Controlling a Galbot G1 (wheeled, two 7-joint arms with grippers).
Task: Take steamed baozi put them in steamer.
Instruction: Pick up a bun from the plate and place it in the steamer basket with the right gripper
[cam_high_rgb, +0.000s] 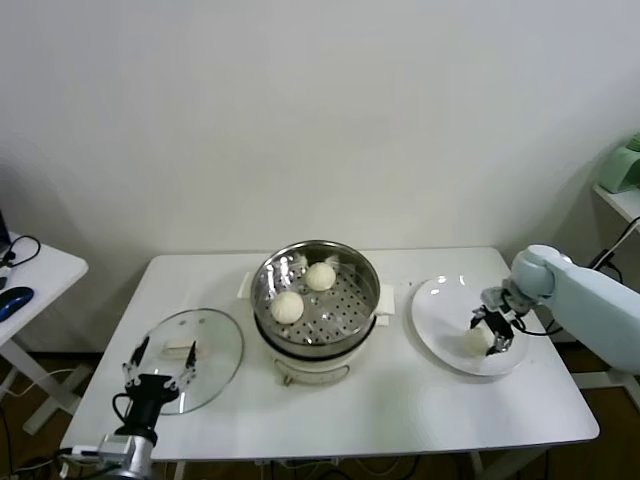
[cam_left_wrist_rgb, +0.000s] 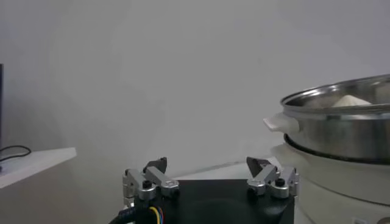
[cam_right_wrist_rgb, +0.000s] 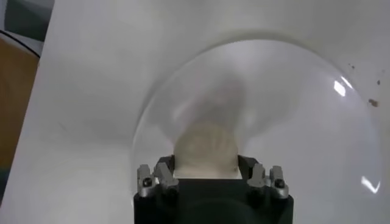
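Observation:
The steel steamer (cam_high_rgb: 372, 290) stands mid-table on its white base and holds two baozi (cam_high_rgb: 320, 276) (cam_high_rgb: 287, 306). A third baozi (cam_high_rgb: 476, 341) is on the white plate (cam_high_rgb: 440, 300) at the right. My right gripper (cam_high_rgb: 487, 338) is down on the plate, shut on this baozi. In the right wrist view the baozi (cam_right_wrist_rgb: 206, 143) fills the gap of the right gripper (cam_right_wrist_rgb: 206, 163) and touches both fingers. My left gripper (cam_high_rgb: 162, 358) is parked open and empty over the glass lid (cam_high_rgb: 215, 345); the left wrist view shows it (cam_left_wrist_rgb: 206, 163) beside the steamer (cam_left_wrist_rgb: 341, 128). No fourth baozi is in view.
A side table with a dark mouse (cam_high_rgb: 12, 300) stands at the far left. A green object (cam_high_rgb: 622, 170) sits on a shelf at the far right. The white table's front edge (cam_high_rgb: 400, 445) runs close below the plate and lid.

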